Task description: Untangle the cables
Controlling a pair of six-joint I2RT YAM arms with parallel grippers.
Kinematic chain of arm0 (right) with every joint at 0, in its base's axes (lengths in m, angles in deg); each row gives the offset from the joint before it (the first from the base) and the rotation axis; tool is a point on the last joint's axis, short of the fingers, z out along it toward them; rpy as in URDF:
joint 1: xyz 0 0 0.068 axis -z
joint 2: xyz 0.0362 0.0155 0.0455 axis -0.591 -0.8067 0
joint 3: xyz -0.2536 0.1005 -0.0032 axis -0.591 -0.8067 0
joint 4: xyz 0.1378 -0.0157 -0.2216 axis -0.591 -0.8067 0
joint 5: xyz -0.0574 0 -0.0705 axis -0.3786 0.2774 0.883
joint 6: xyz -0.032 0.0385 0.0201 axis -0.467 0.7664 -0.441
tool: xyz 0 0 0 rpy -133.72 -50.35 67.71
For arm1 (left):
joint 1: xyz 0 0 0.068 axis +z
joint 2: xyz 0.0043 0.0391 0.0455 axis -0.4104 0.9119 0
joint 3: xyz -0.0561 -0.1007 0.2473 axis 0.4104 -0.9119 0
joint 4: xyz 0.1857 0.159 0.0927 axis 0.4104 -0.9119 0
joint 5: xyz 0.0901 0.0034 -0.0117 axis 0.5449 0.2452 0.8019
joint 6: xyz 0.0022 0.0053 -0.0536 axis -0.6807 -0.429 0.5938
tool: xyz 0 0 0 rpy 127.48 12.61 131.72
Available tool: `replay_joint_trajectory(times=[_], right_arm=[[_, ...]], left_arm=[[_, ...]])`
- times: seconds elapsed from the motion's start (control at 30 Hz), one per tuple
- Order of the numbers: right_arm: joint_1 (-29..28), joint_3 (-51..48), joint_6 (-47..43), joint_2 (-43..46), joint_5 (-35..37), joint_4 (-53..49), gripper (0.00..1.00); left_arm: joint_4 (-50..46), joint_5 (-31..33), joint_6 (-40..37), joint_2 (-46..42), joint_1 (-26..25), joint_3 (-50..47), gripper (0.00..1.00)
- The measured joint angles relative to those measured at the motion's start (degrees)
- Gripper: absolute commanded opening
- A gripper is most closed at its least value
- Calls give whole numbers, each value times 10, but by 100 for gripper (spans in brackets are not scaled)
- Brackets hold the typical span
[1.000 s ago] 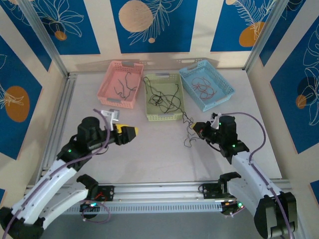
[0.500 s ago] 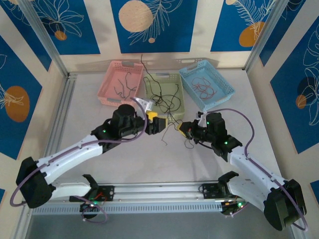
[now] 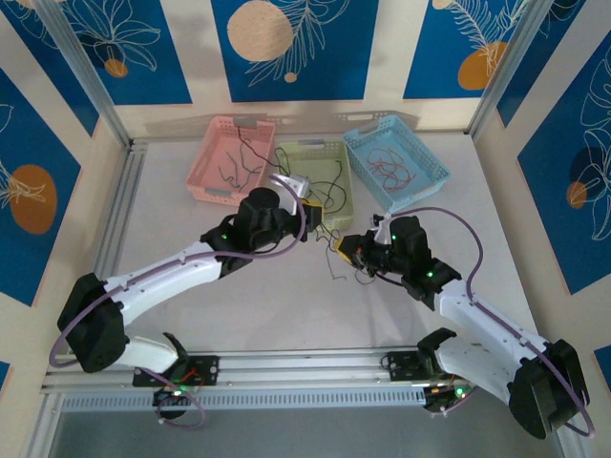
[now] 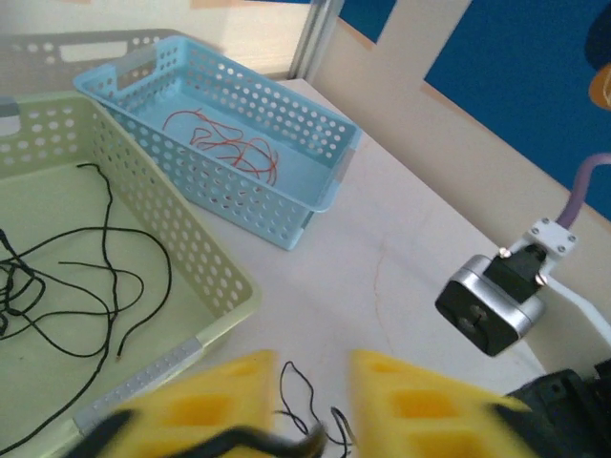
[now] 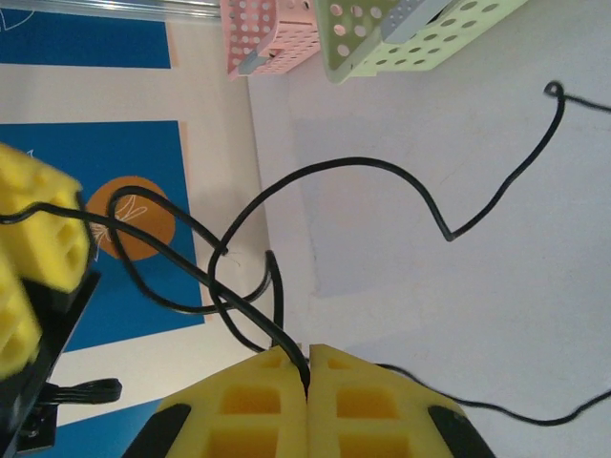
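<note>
The right gripper has its yellow block fingers pressed flat together, pinching a thin black curly cable in the seam. From there the strand loops away over the pale worktop and runs on past a small curl and out of the right wrist view.

The left gripper hangs just in front of the pale green perforated plastic basket's near wall. Its yellow fingers are blurred and stand apart with a gap between them (a black strand crosses the bottom of that gap; whether it is pinched I cannot tell). The right gripper sits near the green basket's front right corner, facing the left one.

Inside the green basket lie more loose black cables. Just right of the green basket stands a light blue perforated basket holding reddish cables. Just left of it is a pink perforated basket with a few dark strands.
</note>
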Motion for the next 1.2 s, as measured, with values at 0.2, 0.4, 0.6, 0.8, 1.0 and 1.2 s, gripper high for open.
replay_joint_trajectory(times=[0.2,0.4,0.6,0.8,1.0,1.2], right_arm=[[0,23,-52,13,5,-30,36],[0,36,-194,78,26,-51,81],[1,12,-364,180,32,-45,79],[1,-40,-481,203,24,-6,79],[-8,-73,-541,152,1,61,84],[-67,-80,-583,108,-26,134,84]], left_arm=[[4,14,-13,-22,-2,-8,0],[-11,30,-21,-77,-2,-5,0],[-88,1,-34,-120,-2,36,0],[-168,-41,-42,-174,-2,68,0],[-219,-82,-42,-207,-2,84,0],[-254,-96,-42,-218,-2,84,0]])
